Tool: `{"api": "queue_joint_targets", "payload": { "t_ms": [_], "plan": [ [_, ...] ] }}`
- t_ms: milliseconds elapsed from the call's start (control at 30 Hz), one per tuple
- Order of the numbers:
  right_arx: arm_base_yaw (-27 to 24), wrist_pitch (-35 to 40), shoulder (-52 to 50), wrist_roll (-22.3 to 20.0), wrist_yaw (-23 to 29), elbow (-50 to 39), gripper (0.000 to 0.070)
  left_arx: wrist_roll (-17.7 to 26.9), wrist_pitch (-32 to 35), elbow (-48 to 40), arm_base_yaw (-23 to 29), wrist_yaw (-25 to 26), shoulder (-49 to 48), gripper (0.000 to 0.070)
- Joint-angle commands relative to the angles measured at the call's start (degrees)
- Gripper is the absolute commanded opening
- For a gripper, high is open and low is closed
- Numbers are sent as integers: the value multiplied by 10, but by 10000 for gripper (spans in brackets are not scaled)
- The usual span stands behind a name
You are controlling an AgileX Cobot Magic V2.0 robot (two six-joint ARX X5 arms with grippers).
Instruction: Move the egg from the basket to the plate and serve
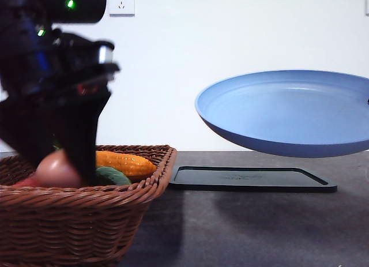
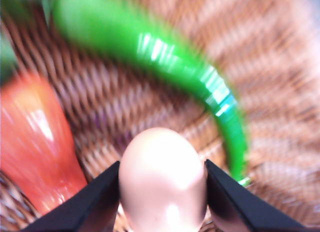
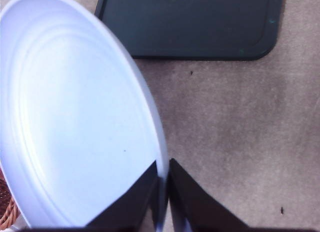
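The pinkish egg (image 2: 162,179) sits between the black fingers of my left gripper (image 2: 162,194), which is shut on it inside the brown wicker basket (image 1: 81,215). In the front view the egg (image 1: 56,170) shows just above the basket's near rim, under the left gripper (image 1: 69,166). The light blue plate (image 1: 288,108) hangs in the air at the right, tilted, above the table. My right gripper (image 3: 162,192) is shut on the rim of the plate (image 3: 75,122).
A black tray (image 1: 251,179) lies flat on the dark table under the plate. In the basket are an orange vegetable (image 1: 124,163), a green one (image 1: 112,176), a green pepper (image 2: 165,66) and a red vegetable (image 2: 35,142).
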Motion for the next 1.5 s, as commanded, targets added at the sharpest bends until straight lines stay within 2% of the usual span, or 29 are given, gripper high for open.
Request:
{"api": "queue_joint_targets", "payload": {
  "t_ms": [0, 267, 467, 700, 833, 1033, 1467],
  "plan": [
    [-1, 6, 2, 8, -4, 7, 0, 13, -9, 30, -5, -2, 2, 135],
    [0, 4, 4, 12, -4, 7, 0, 18, -44, 159, -13, 7, -10, 136],
    [5, 0, 24, 23, -18, 7, 0, 18, -24, 231, -49, 33, -10, 136],
    [23, 1, 73, 23, -67, 7, 0, 19, 23, 235, -110, 33, 1, 136],
    [40, 1, 97, 23, -69, 7, 0, 19, 38, 235, -134, 33, 23, 136],
    [57, 3, 107, 23, -69, 7, 0, 24, 27, 235, -153, 33, 67, 136],
    [60, 2, 107, 23, -71, 7, 0, 34, 23, 235, -180, 33, 154, 137]
  ]
}}
